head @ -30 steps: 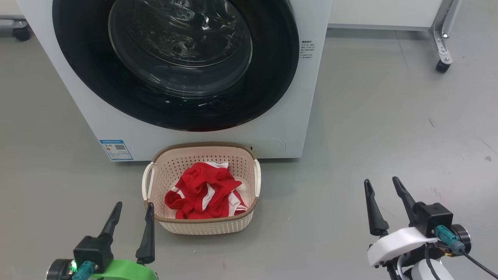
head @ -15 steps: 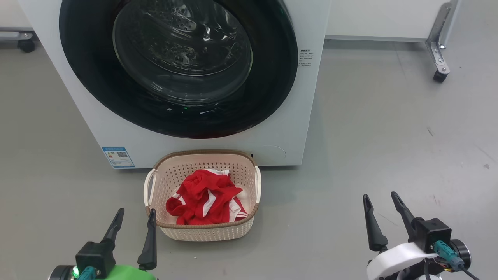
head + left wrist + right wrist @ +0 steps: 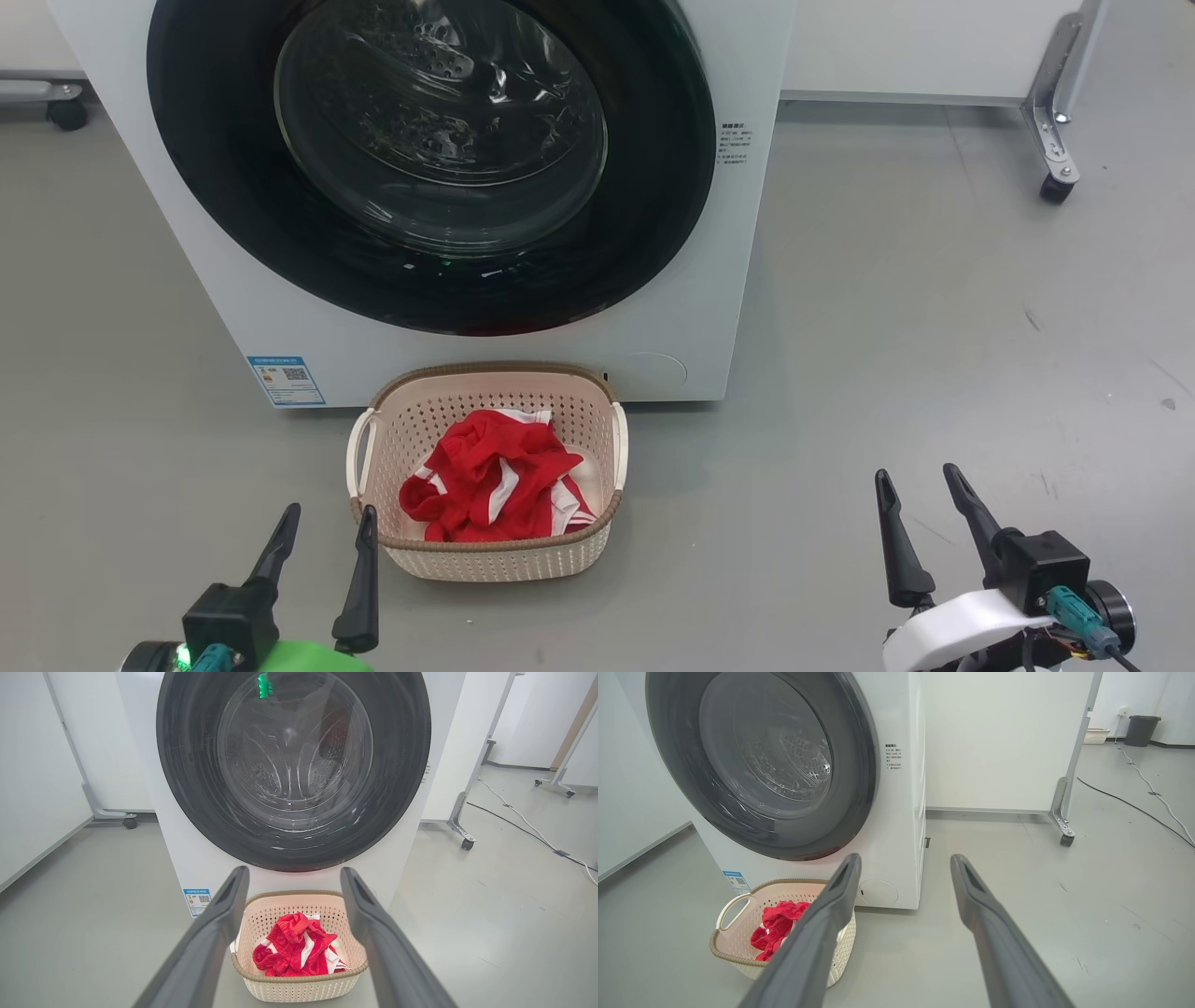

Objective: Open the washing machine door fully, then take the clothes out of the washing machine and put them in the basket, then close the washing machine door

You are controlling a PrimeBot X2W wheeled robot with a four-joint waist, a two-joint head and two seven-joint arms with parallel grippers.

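The white washing machine [image 3: 691, 308] stands ahead with its round black-rimmed door [image 3: 224, 215] shut flat against the front. On the floor right in front of it sits the cream basket [image 3: 485, 558], holding the red clothes [image 3: 495, 471] with white stripes. My left gripper [image 3: 327, 523] hangs open and empty at the lower left, just left of the basket's near corner. Far to the right my right gripper [image 3: 917, 485] is open and empty over bare floor. Through the left wrist view the door [image 3: 402, 765], basket [image 3: 299, 987] and clothes [image 3: 294, 949] lie between my fingers [image 3: 224, 919].
A white panel on a metal caster leg [image 3: 1055, 140] stands at the back right, and another caster [image 3: 65, 114] at the back left. A cable [image 3: 1134, 807] runs along the floor far right. A dark bin [image 3: 1142, 730] sits in the far corner.
The camera has tilted, so the machine and basket sit a little lower in view. Both grippers have dropped slightly toward the bottom edge, still open.
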